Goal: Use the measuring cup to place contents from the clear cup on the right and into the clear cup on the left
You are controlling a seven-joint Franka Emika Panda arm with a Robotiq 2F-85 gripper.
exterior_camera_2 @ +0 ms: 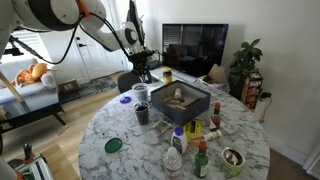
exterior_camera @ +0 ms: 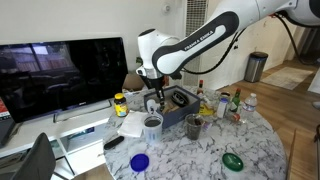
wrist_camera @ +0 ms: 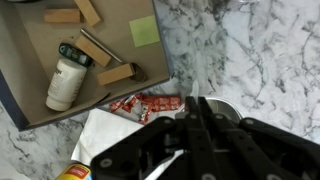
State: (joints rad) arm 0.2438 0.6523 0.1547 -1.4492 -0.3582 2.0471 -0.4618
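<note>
My gripper (exterior_camera: pixel 153 95) (exterior_camera_2: pixel 143 72) hangs over the marble table (exterior_camera: pixel 200 160), above and beside two clear cups. In an exterior view the cups stand at the left (exterior_camera: pixel 152 124) and the right (exterior_camera: pixel 193 126); they also show in the other exterior view, one nearer the arm (exterior_camera_2: pixel 140 93) and one nearer the table's middle (exterior_camera_2: pixel 142 112). In the wrist view my fingers (wrist_camera: pixel 197 100) are pressed together over a cup's rim (wrist_camera: pixel 224 106). A white part of the measuring cup (wrist_camera: pixel 168 163) shows under the gripper; the rest is hidden.
A dark open box (exterior_camera: pixel 180 105) (exterior_camera_2: pixel 180 100) (wrist_camera: pixel 30 60) holds a white bottle (wrist_camera: pixel 68 80) and wooden blocks. Red packets (wrist_camera: pixel 145 103) lie beside a napkin. A blue lid (exterior_camera: pixel 139 161) and a green lid (exterior_camera: pixel 232 160) lie on the table; bottles stand at its far side (exterior_camera: pixel 225 100).
</note>
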